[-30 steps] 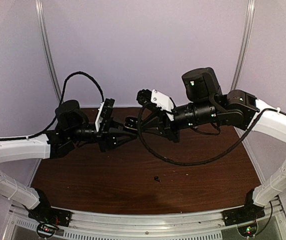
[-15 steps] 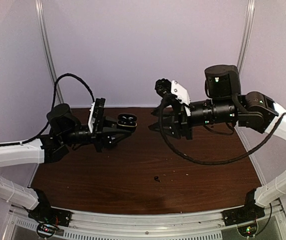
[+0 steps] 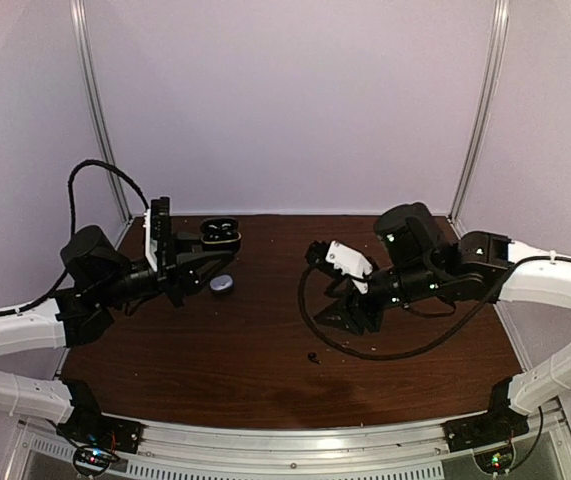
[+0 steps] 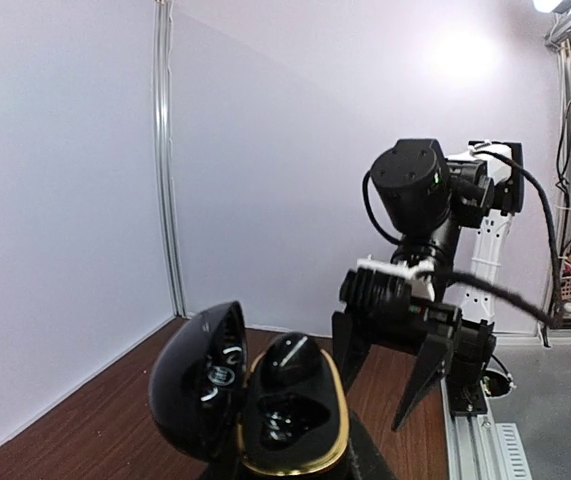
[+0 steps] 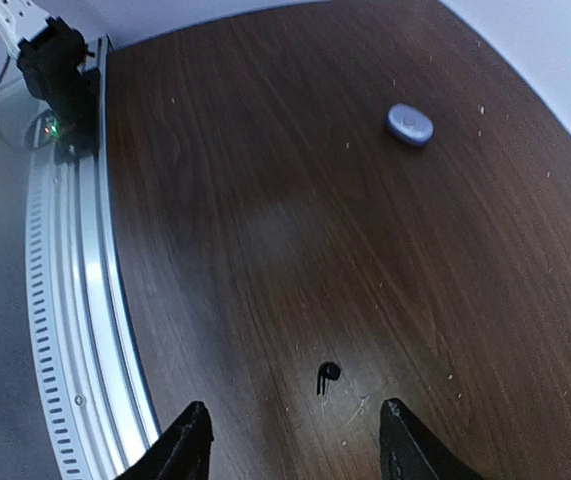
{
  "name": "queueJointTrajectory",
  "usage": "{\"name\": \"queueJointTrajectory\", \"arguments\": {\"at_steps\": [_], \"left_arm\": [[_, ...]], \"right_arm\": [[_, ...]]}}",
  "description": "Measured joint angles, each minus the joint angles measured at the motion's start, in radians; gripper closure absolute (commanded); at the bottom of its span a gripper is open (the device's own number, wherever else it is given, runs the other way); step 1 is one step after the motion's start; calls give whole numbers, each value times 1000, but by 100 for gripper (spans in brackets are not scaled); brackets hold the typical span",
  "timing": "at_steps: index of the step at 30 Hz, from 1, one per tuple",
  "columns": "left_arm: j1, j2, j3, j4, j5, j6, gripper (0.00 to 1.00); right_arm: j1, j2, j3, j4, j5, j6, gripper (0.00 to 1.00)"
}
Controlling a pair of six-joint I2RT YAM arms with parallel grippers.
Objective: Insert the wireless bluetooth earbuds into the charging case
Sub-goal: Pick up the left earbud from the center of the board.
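My left gripper (image 3: 203, 256) is shut on an open black charging case (image 3: 220, 232) with a gold rim and holds it above the back left of the table. In the left wrist view the case (image 4: 290, 415) holds one black earbud (image 4: 293, 360) in its far slot. The near slot looks empty, and the lid (image 4: 197, 390) stands open to the left. My right gripper (image 3: 337, 318) is open and empty, low over the table. A tiny black earbud (image 3: 313, 356) lies on the table, just ahead of and between the open fingertips (image 5: 193, 432) in the right wrist view (image 5: 327, 373). The lavender buds are not in view.
A closed lavender case (image 3: 222, 285) lies on the brown table (image 3: 265, 380) under my left gripper; it also shows in the right wrist view (image 5: 409, 124). A metal rail (image 5: 85, 300) runs along the table's near edge. A black cable (image 3: 310, 320) loops below the right wrist.
The two arms have drawn apart. The left gripper has pulled back left with the black case. The right gripper has swung down toward the table near the black bud. The lavender case now shows.
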Motion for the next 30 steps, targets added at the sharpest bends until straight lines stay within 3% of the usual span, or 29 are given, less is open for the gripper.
{"name": "queueJointTrajectory", "arguments": {"at_steps": [4, 18, 30], "left_arm": [[0, 2, -14, -14, -17, -8, 100], [0, -16, -23, -75, -106, -13, 100], [0, -22, -32, -103, -114, -9, 100]], "right_arm": [[0, 112, -34, -54, 44, 41, 46], [0, 587, 241, -249, 92, 65, 49], [-13, 704, 267, -306, 95, 88, 51]]}}
